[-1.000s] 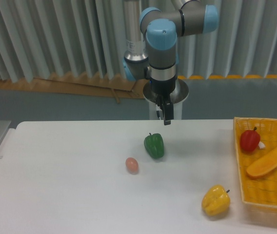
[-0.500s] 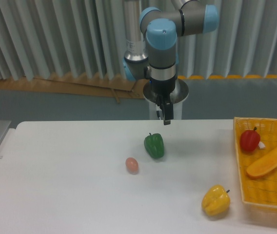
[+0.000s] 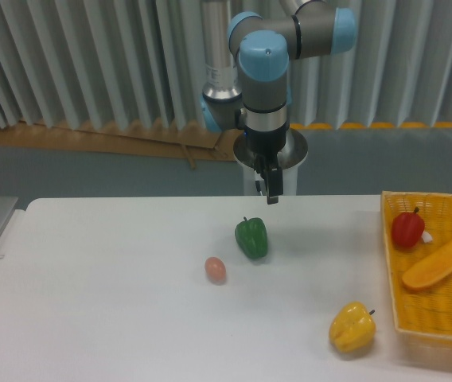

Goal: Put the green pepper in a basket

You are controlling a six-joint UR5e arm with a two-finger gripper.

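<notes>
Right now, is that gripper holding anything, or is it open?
Gripper: holding nothing; it hangs above the table, apart from the green pepper. Its fingers look close together, but open or closed cannot be told from this view.

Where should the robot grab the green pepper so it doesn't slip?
Probably around the wide middle of the green pepper, coming straight down from above. It lies free on the table with nothing touching it, and its stem pokes up at the back, so the jaws should close below the stem.
</notes>
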